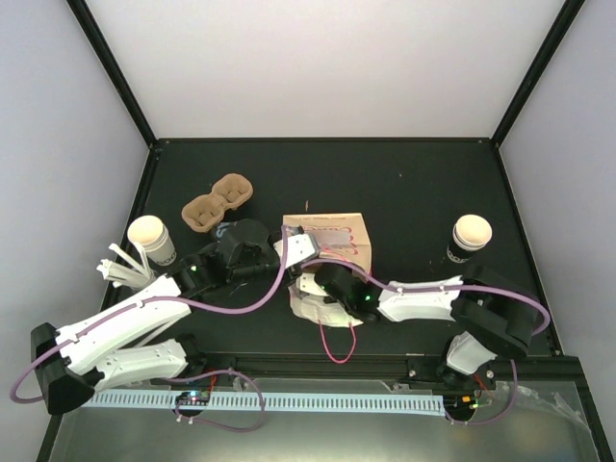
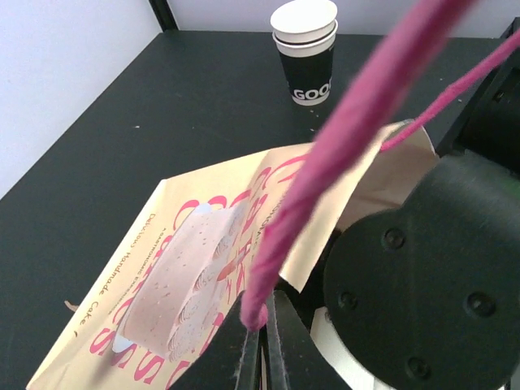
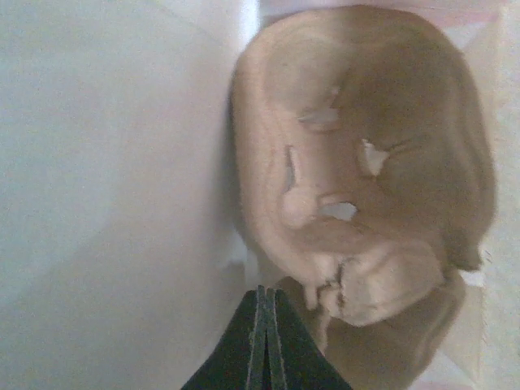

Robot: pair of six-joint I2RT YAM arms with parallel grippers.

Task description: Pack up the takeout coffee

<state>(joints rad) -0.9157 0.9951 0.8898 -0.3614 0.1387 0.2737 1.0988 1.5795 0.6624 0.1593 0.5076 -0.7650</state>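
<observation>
Our right gripper [image 3: 262,325] has its two black fingers pressed flat together, with nothing between them. It is deep inside the paper bag [image 1: 332,236], and a smooth white wall sits close on its left. Just past the tips lies a brown pulp tray [image 3: 357,162]. It is bumpy and rough, and it fills the right side of the bag.

Our left gripper [image 2: 260,349] is closed tight too. A twisted pink rope handle [image 2: 325,162] runs down to its tips, and it is pinched there. The bag stands open under it, tan with pink letters.

Open black table [image 1: 404,183] lies between the bag and each cup. One paper cup [image 1: 151,239] stands by the left edge. The other cup [image 1: 470,237] stands near the right edge. A second pulp tray [image 1: 218,202] sits behind the bag on the left, apart from it.
</observation>
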